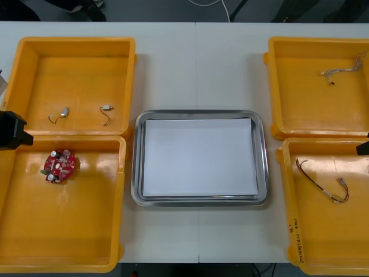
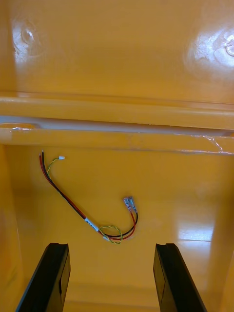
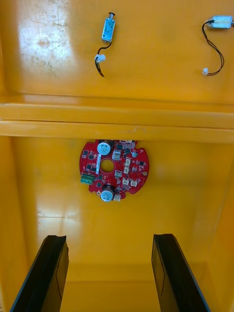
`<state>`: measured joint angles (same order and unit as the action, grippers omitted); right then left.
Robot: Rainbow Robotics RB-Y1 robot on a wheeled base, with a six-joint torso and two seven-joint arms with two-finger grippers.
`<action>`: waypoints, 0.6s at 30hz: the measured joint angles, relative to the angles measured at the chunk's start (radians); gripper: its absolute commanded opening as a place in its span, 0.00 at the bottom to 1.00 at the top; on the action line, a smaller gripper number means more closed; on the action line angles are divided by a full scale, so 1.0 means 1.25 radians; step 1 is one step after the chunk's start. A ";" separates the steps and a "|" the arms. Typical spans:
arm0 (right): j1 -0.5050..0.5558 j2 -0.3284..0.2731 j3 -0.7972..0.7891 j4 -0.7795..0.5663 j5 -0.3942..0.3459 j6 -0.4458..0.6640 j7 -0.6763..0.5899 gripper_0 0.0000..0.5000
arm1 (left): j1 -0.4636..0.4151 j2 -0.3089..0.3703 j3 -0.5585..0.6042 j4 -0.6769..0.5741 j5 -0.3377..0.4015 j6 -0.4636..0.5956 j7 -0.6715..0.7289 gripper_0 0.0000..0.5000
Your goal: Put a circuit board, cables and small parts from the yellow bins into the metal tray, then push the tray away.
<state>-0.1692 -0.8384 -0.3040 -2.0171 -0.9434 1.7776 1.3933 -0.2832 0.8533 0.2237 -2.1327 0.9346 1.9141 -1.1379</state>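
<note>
A round red circuit board [image 1: 59,165] lies in the left near yellow bin [image 1: 69,225]; in the left wrist view the board [image 3: 114,169] sits ahead of my open left gripper [image 3: 111,273], apart from its fingers. Two small metal parts [image 1: 62,113] [image 1: 106,108] with short wires rest in the left far bin [image 1: 75,75]. In the right near bin [image 1: 323,231] lies a cable of red, black and yellow strands [image 1: 323,183]. That cable [image 2: 87,209] is just ahead of my open right gripper [image 2: 112,278]. The metal tray [image 1: 136,158], white inside, holds nothing.
A thin tangled cable [image 1: 343,70] lies in the right far bin [image 1: 305,98]. The left arm [image 1: 11,130] shows at the table's left edge, the right arm [image 1: 363,147] at the right edge. Bin walls [image 3: 117,119] stand between near and far bins.
</note>
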 measured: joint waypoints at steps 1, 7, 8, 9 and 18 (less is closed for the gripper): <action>0.000 0.000 0.000 0.000 0.000 0.000 0.000 1.00 | 0.000 0.000 0.000 0.000 0.000 0.000 0.000 1.00; 0.000 0.000 0.000 0.000 0.000 0.000 0.000 1.00 | 0.000 0.000 0.000 0.000 0.000 0.000 0.000 1.00; 0.000 0.000 0.000 0.000 0.000 0.000 0.000 1.00 | 0.000 0.000 0.000 0.000 0.000 0.000 0.000 1.00; 0.000 0.000 0.000 0.000 0.000 0.000 0.000 1.00 | 0.000 0.000 0.000 0.000 0.000 0.000 0.000 1.00; 0.000 0.000 0.000 0.000 0.000 0.000 0.000 1.00 | 0.000 0.000 0.000 0.000 0.000 0.000 0.000 1.00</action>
<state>-0.1692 -0.8384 -0.3040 -2.0171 -0.9434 1.7776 1.3933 -0.2832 0.8533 0.2237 -2.1327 0.9346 1.9141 -1.1379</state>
